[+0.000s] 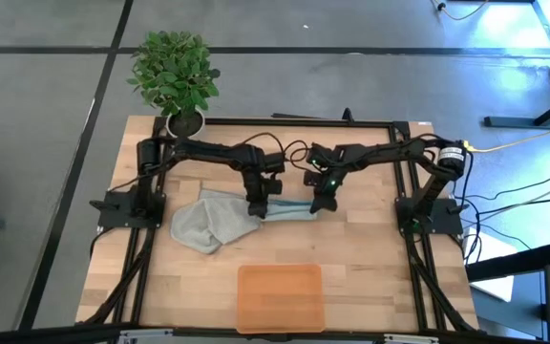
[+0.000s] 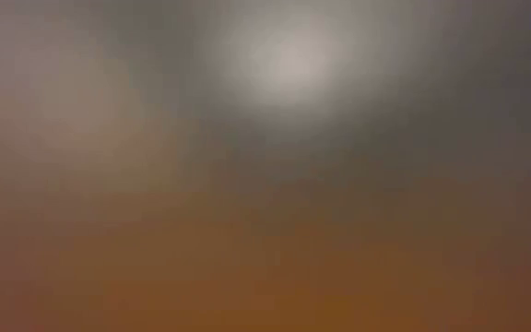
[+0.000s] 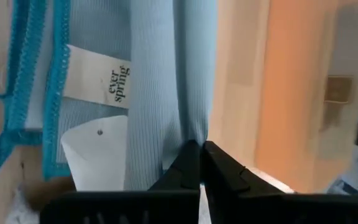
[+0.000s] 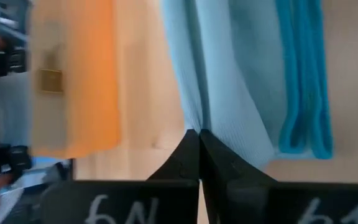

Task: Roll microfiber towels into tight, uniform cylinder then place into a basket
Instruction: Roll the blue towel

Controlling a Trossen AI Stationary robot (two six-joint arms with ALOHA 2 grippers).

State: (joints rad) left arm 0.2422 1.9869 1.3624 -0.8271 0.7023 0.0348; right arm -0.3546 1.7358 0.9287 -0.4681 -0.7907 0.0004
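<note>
From above, you've got both arms reaching in to the middle of the table (image 1: 370, 268). Your left gripper (image 1: 256, 206) and right gripper (image 1: 324, 204) sit at opposite ends of the blue towel (image 1: 289, 211), which lies stretched in a narrow strip between them. The grey towel (image 1: 203, 223) is crumpled just to the left of it, touching the blue one under your left gripper. The basket (image 1: 280, 297) sits near the front edge, well apart from both towels, with nothing in it. A potted plant (image 1: 175, 72) stands at the back left corner. From up here you can't read the fingers.

The low view gives you nothing, just an orange-brown blur with a pale glow above.

Your left wrist view fills that gap: the left gripper (image 3: 201, 148) is clenched, fingertips together, pinching a fold of the blue towel (image 3: 160, 93). You also see a white label (image 3: 98, 78) and a darker teal stitched edge (image 3: 33, 81), hidden from overhead. The basket (image 3: 291, 93) shows beyond the cloth.

Your right wrist view matches it: the right gripper (image 4: 199, 137) is clenched tight on a gathered fold of the blue towel (image 4: 229, 74), the basket (image 4: 76, 81) lying past it.
</note>
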